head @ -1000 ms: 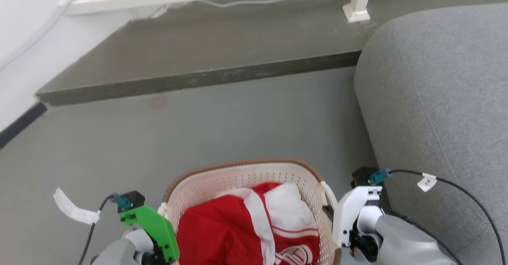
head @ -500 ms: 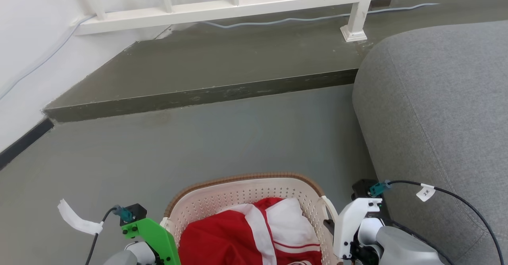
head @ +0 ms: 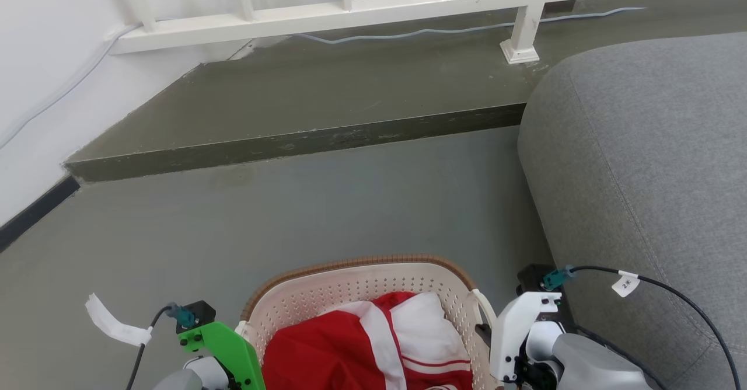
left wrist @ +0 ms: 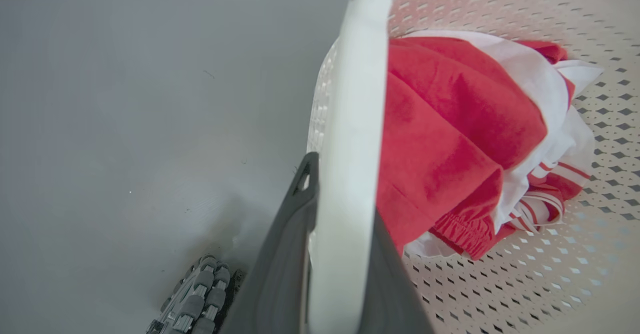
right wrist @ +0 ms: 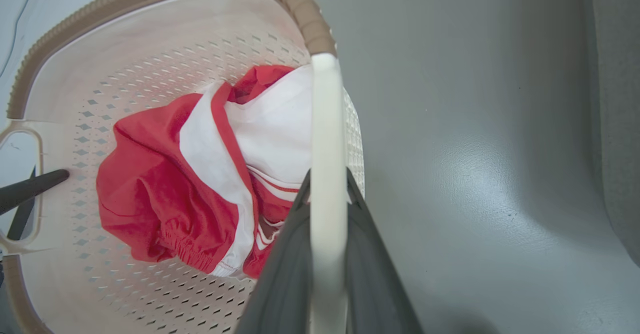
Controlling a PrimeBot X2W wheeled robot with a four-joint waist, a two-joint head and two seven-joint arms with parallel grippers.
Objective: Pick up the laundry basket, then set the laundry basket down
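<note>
The laundry basket (head: 350,263), cream and perforated with a brown woven-look rim, sits at the bottom centre of the head view between my two arms. A red and white garment (head: 362,343) lies inside it. In the left wrist view my left gripper (left wrist: 340,214) is shut on the basket's white loop handle (left wrist: 357,99). My right gripper (right wrist: 327,194) is shut on the opposite white handle (right wrist: 325,124) in the right wrist view. The basket's inner wall (right wrist: 150,39) and the garment (right wrist: 165,184) show there too, with the left gripper's dark fingers (right wrist: 30,186) at the far handle.
A grey sofa (head: 642,174) stands close on the right of the basket. A raised dark step (head: 292,139) crosses the floor ahead, with a white railing (head: 350,10) and a cable on it. A white wall runs along the left. My base's wheel (left wrist: 200,294) shows below.
The whole head picture has slid down as the camera moved, mostly in the first half second. Both grippers stay on the basket's handles in the same way.
</note>
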